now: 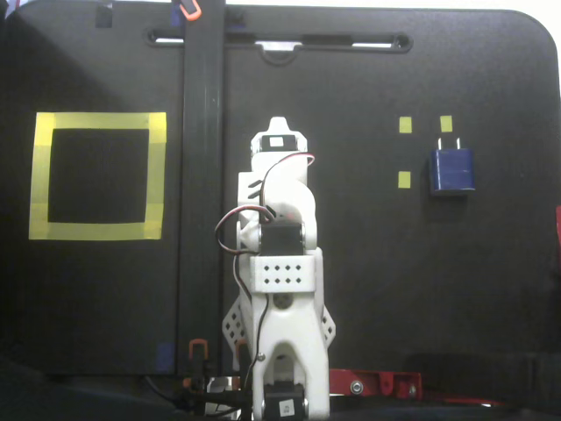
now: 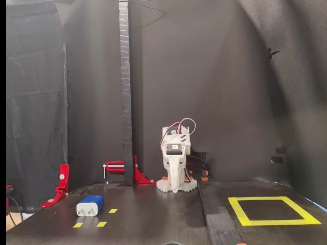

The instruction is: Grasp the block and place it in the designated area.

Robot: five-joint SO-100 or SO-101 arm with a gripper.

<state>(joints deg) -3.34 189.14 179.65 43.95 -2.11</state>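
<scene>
The dark blue block (image 1: pixel 451 169) lies flat on the black table at the right of the overhead fixed view, its two pale prongs pointing to the far edge. In the front fixed view the block (image 2: pixel 90 205) sits at the lower left, white prong face toward the camera. The designated area, a square of wide yellow tape (image 1: pixel 96 121), is at the left; in the front view the same yellow tape (image 2: pixel 281 222) is at the lower right. My gripper (image 1: pixel 277 123) is folded in at the table's middle, far from both. Seen from the front, the gripper (image 2: pixel 175 188) points down, shut and holding nothing.
Small yellow tape squares (image 1: pixel 405 124) mark the spot around the block. A tall black post (image 2: pixel 125 92) with a red clamp (image 2: pixel 120 167) stands on the other side of the arm from the taped square. Another red bracket (image 2: pixel 61 185) is at the left edge.
</scene>
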